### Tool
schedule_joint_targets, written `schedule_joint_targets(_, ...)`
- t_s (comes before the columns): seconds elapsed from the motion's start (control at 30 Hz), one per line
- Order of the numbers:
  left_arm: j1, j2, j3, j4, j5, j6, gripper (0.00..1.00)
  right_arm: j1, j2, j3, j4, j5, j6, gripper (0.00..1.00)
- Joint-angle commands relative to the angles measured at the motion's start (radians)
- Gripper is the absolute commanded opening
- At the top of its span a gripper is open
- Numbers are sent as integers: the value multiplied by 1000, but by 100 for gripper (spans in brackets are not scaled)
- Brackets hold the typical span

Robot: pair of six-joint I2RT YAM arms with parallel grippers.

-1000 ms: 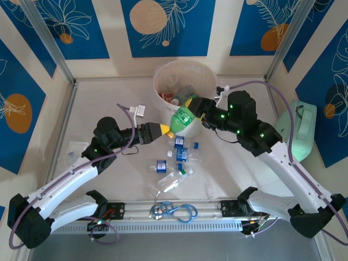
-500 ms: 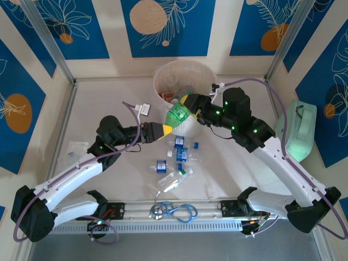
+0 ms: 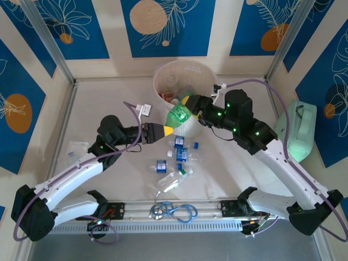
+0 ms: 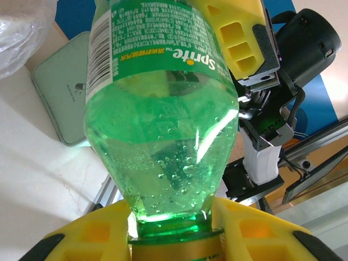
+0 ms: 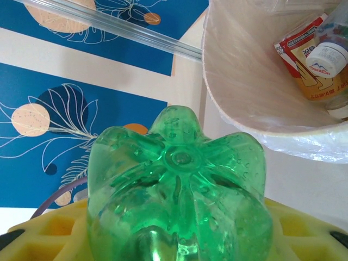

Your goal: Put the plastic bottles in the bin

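— Two tools on one bottle, as we see it. The green bottle [image 3: 179, 116] hangs in the air just in front of the bin [image 3: 156, 81], above the tabletop [image 3: 109, 103]. Our left tool [image 3: 161, 131] is closed on the neck under the cap. Our right tool [image 3: 191, 104] is clamped round the base end.

— How do we expect it to handle?

— Light, we judge: it looks empty but for droplets. The thin wall will likely dent under a squeeze and the round body is slick, so the stiff neck seems our safer hold.

— And around us?

— Inside the bin lie a red-and-orange box [image 5: 296, 49] and a white-capped bottle [image 5: 326, 60]. Several clear bottles [image 3: 181, 149] with blue caps lie on the tabletop below. A blue cable loop [image 3: 176, 209] sits near our bases and a mint-green case [image 3: 298, 130] far to the right. The bin's near rim is what we must clear, and we reckon one tool has to let go first.
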Motion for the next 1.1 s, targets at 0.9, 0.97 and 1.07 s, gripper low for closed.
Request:
schedule_joint_targets(0.9,87,292,647,-691,-281,380,23,-128,-444,-119,-504,195,-109,86)
schedule_joint_targets(0.97,88,366,719,-727,-253,390,23,-129,-460,-126,-524,205,-108,86)
schedule_joint_targets(1.07,88,448,778,-752,-234,385,22,-129,-468,-129,-544,211,-108,86)
